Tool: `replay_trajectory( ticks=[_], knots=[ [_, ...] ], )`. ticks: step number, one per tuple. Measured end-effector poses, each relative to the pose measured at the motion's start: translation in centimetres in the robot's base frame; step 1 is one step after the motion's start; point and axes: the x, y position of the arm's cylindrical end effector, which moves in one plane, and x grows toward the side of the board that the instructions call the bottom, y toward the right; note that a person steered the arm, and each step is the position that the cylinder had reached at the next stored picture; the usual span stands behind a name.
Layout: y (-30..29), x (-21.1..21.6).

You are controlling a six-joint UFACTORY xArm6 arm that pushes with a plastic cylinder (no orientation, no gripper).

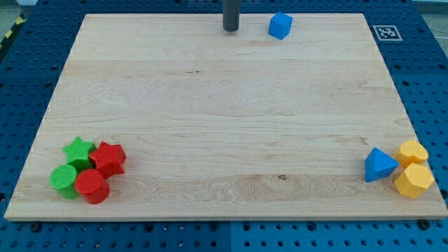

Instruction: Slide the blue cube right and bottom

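Since the blue cube (280,26) sits at the table's (210,105) far edge just right of my tip (230,29), untouched, I judge a far-left approach necessary.

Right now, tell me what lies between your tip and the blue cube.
Nothing: bare board separates my tip from the blue cube to its right in the camera view.

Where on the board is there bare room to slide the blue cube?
The whole middle is bare, from my tip and the blue cube at the top down to the bottom edge. Crowded: the bottom-left green star and red cylinder cluster, and the bottom-right blue pyramid beside yellow blocks.
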Motion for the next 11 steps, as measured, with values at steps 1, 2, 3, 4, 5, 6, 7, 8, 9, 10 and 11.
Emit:
replay_trajectory(
  ticks=[1,2,3,4,5,6,7,8,9,10,11],
  knots=[
    [2.1,-1.2],
    [4.8,-1.3],
    [6.0,-1.3],
    [8.3,-1.2],
    [9.5,0.7],
    [9.5,2.6],
    [10.1,3.4],
    [12.1,3.0],
    [13.5,3.5],
    [14.5,3.6],
    [15.7,3.9]
  ],
)
